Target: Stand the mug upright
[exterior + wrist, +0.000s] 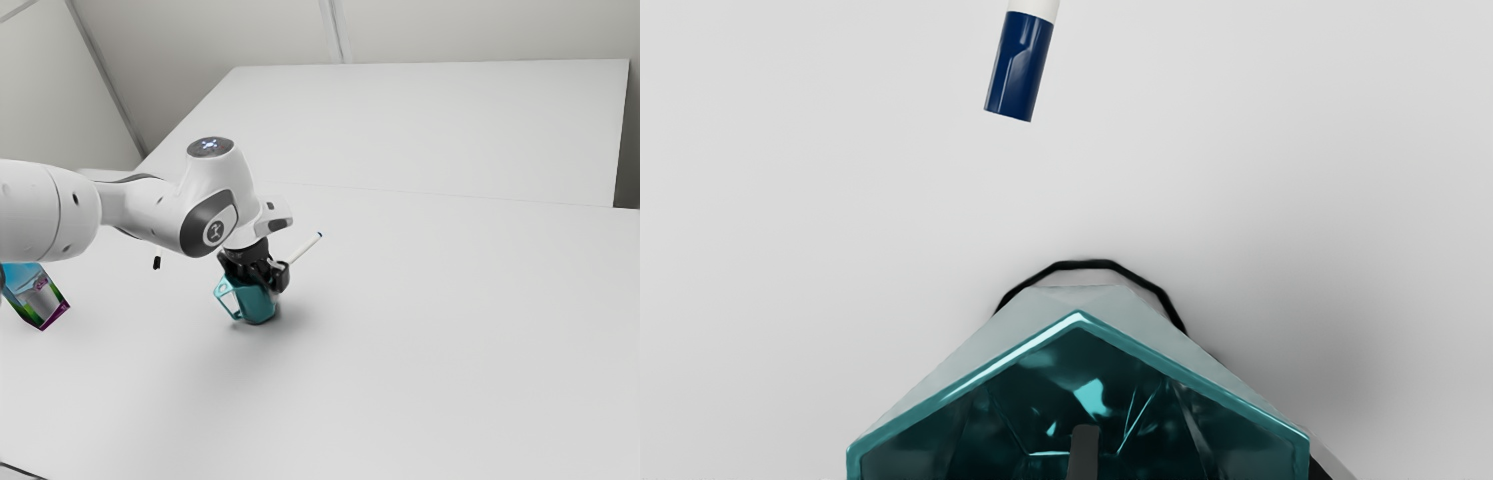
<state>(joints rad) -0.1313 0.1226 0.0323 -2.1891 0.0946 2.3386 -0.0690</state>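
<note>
The black gripper (255, 270) is at the top of the teal mug (258, 304) in the exterior view, partly covering it. The mug's mouth faces up toward the hand, its base is down, and its handle points to the exterior view's left. Whether the mug leans slightly or its base rests flat on the table, I cannot tell. In the wrist view the faceted mug (1080, 321) shows its rim and dark inside, with a black edge around its base beyond. A dark part of the gripper (1084, 453) reaches into the mouth.
A white marker (305, 247) with a blue end (1018, 67) lies on the table (450, 330) close to the mug. At the exterior view's left edge stands a colourful box (38, 298). A small black object (157, 262) is behind, below the forearm.
</note>
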